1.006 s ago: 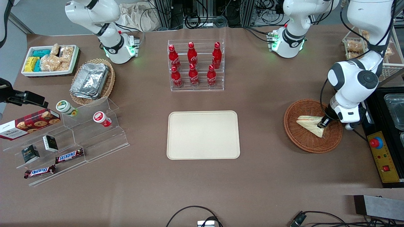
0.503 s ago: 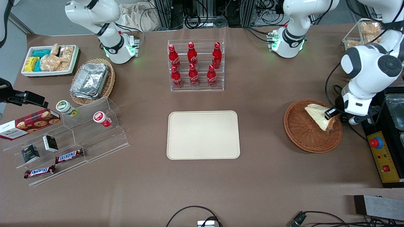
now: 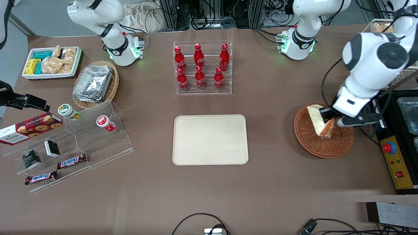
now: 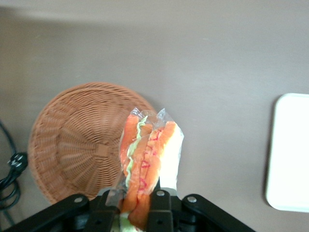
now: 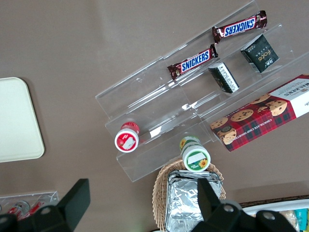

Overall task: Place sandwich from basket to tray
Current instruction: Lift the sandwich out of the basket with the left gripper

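The sandwich (image 3: pixel 319 122), a wrapped wedge of pale bread with orange, red and green filling (image 4: pixel 145 159), hangs above the round reddish-brown wicker basket (image 3: pixel 310 143), lifted clear of its weave. My left gripper (image 3: pixel 328 118) is shut on one end of it, and the black fingers (image 4: pixel 161 212) press the wrap from both sides. The basket (image 4: pixel 77 145) lies empty beneath. The cream tray (image 3: pixel 210 139) rests flat at the table's middle, toward the parked arm from the basket, and its edge (image 4: pixel 289 154) shows in the left wrist view.
A clear rack of red bottles (image 3: pixel 202 67) stands farther from the front camera than the tray. A black control box with a red button (image 3: pixel 396 163) sits beside the basket at the working arm's end. A stepped acrylic stand of snacks (image 3: pixel 65 147) lies toward the parked arm's end.
The gripper has risen with the sandwich and swung toward the tray. The sandwich went from lying in the basket to hanging above it, filling edge turned toward the wrist camera.
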